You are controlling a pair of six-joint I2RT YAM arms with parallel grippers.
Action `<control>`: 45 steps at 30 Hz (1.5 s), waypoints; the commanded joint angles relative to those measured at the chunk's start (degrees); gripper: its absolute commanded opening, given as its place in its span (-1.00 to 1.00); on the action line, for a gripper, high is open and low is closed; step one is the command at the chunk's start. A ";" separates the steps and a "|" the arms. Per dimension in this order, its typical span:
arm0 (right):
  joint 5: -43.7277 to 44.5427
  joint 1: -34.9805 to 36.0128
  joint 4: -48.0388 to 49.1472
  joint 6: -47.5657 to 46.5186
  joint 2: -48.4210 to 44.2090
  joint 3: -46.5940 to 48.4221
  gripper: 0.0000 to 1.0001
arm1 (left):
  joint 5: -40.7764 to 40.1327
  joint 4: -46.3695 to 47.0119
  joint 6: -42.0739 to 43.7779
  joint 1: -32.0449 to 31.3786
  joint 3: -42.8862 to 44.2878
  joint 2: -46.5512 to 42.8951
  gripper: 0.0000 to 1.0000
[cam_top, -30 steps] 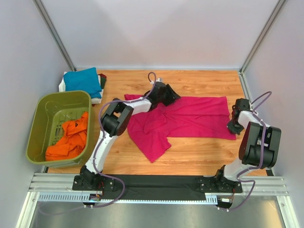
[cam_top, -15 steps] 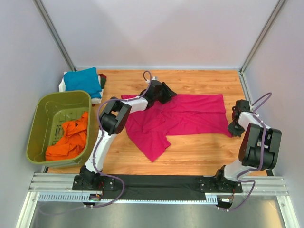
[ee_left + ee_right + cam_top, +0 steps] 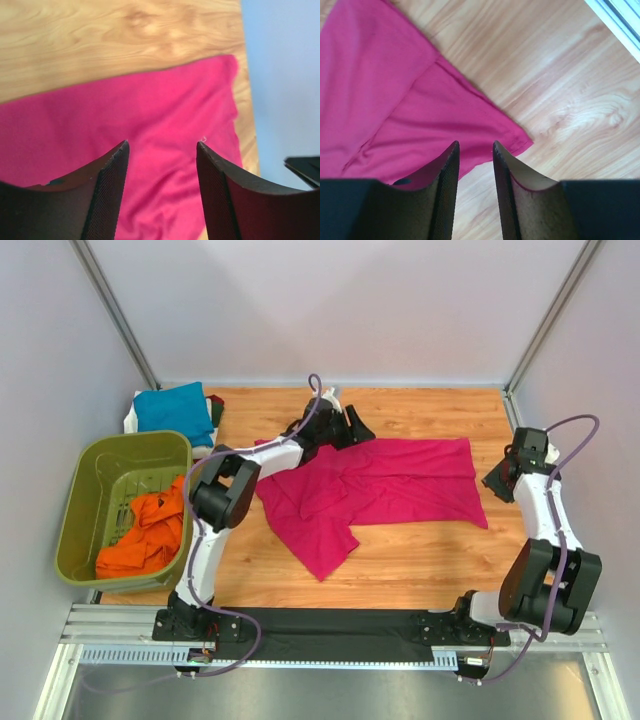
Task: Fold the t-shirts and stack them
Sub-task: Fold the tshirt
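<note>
Top view: magenta-pink cotton t-shirt (image 3: 385, 485) lies on the wooden table (image 3: 430, 560), its right half fairly flat, its left half rumpled with a flap trailing toward the near edge. Left gripper (image 3: 356, 427) sits at the shirt's far edge; right gripper (image 3: 497, 480) is just off its right side. Risk: folding now would likely press in the left-side creases, and a grab there could take several layers. Olive-green plastic basket (image 3: 92, 480) at left holds crumpled orange t-shirts (image 3: 150, 530). Behind it, a folded teal-blue t-shirt (image 3: 175, 406) lies on the table, on something white. Left wrist view: left gripper (image 3: 162, 145) has its jaws well apart with nothing between them, above smooth pink cloth. Right wrist view: right gripper (image 3: 475, 145) has its jaws narrowly apart and empty, well above the table near the shirt's corner. Risk: so narrow a gap could slide off the hem, or catch only the top layer.
</note>
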 commanded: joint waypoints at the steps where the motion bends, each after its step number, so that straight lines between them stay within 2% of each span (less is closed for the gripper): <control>1: -4.86 1.30 0.03 0.31 -1.68 0.06 -0.30 | 1.84 1.21 7.90 0.08 -2.20 -14.98 0.29; 5: -7.50 3.23 2.92 0.05 0.07 -2.23 -0.45 | -1.23 -9.57 8.97 0.25 -6.16 -22.57 0.30; 7: -7.42 6.64 3.55 -0.91 1.48 -2.24 -0.48 | -4.22 -16.43 7.22 0.34 -8.97 -27.38 0.29; 14: -4.60 15.45 4.42 -1.62 6.67 -2.32 -0.60 | -16.34 -23.75 -2.35 1.04 -36.71 -47.08 0.27; 18: -5.83 19.49 7.50 -0.04 7.55 -5.74 -0.59 | -23.11 -27.70 -4.39 1.92 -44.39 -55.70 0.28; 21: -5.83 21.08 9.87 0.14 9.64 -7.51 -0.60 | -23.65 -29.99 -6.67 2.97 -48.44 -58.25 0.29; 26: -5.49 24.77 9.00 0.75 13.17 -6.72 -0.84 | -23.91 -34.72 -8.69 3.85 -52.92 -61.16 0.29; 30: -5.31 28.89 7.86 2.42 13.35 -7.68 -0.85 | -24.79 -35.89 -9.58 4.29 -55.56 -62.83 0.30; 35: -3.82 31.98 4.44 3.83 12.30 -8.83 -0.88 | -24.62 -33.78 -7.39 4.47 -56.79 -60.38 0.30; 39: 1.28 32.07 -1.88 2.78 9.66 -5.67 -0.85 | -22.34 -30.53 -5.19 4.64 -57.58 -56.87 0.29; 43: 10.31 31.46 -13.03 0.76 7.64 4.93 -0.66 | -21.02 -26.75 -3.96 4.64 -59.16 -55.02 0.26; 45: 12.44 29.97 -15.51 -0.47 7.29 8.64 -0.59 | -21.02 -26.65 -3.34 4.64 -59.34 -53.70 0.23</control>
